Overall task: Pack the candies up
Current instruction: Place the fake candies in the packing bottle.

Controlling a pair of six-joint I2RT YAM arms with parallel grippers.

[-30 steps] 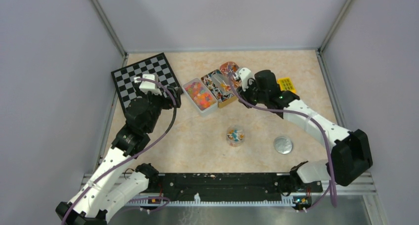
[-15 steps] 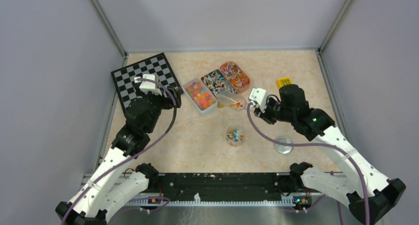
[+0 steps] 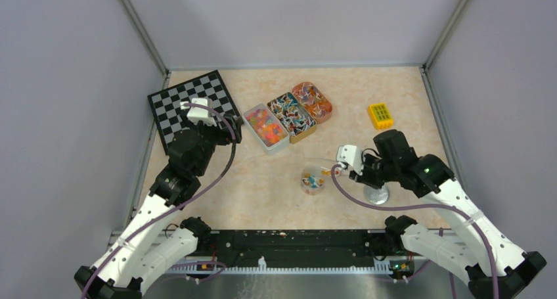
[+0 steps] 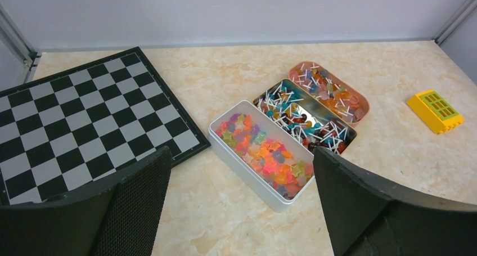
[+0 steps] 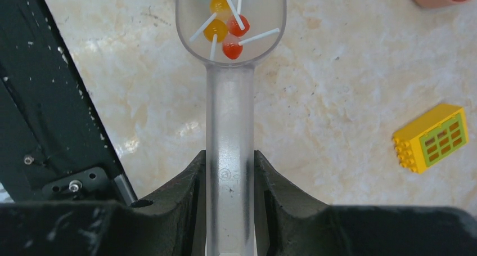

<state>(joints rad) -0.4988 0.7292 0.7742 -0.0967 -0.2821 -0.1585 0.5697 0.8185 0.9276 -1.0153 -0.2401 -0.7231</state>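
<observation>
My right gripper (image 5: 229, 161) is shut on the handle of a clear plastic scoop (image 5: 229, 115). Its bowl holds a few orange and red candies (image 5: 228, 26) on white sticks. In the top view the scoop (image 3: 327, 169) reaches left to the rim of a small round jar (image 3: 313, 181) holding mixed candies. More candies fill three tins: star shapes in the white tin (image 4: 264, 152), stick candies in the dark tin (image 4: 306, 118) and the orange tin (image 4: 332, 90). My left gripper (image 4: 242, 205) hangs open and empty just to the left of the white tin.
A chessboard (image 3: 190, 105) lies at the back left. A yellow block with green squares (image 3: 380, 114) sits at the back right. A silver round lid (image 3: 377, 195) lies partly under my right arm. The black base rail (image 5: 50, 98) runs along the near edge.
My right arm has swung from the tins toward the near side, carrying the loaded scoop to the small jar. The left arm has not moved.
</observation>
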